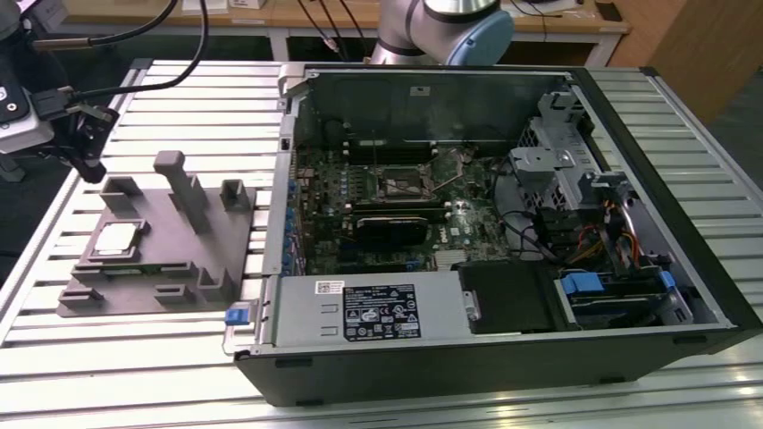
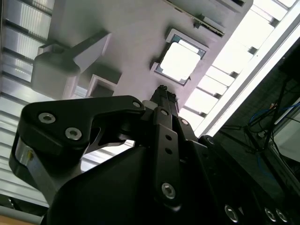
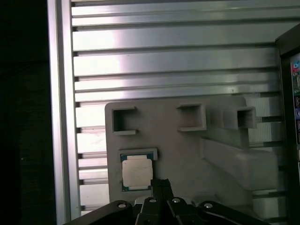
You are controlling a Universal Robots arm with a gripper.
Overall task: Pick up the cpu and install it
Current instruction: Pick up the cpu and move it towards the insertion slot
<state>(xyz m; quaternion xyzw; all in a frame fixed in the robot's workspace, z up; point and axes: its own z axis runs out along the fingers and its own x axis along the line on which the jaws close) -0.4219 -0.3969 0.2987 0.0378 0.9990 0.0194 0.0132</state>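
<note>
The cpu (image 3: 137, 172) sits flat in its pocket on the grey fixture (image 3: 187, 154), silver top up. My gripper (image 3: 161, 183) hangs close to it without touching, fingers pressed together with nothing between them. The exterior view adds what the wrist views miss: the open computer case (image 1: 667, 161) toward its right, with the socket (image 1: 399, 185) inside, well apart from the cpu.

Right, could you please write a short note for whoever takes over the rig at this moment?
The gripper is shut, holding nothing, close to the cpu.
The cpu lies flat in the grey fixture, on the exterior view's left of the open computer case.
The socket inside the case shows a dark centre.
Done: nothing yet. Left: picking up and installing.
</note>
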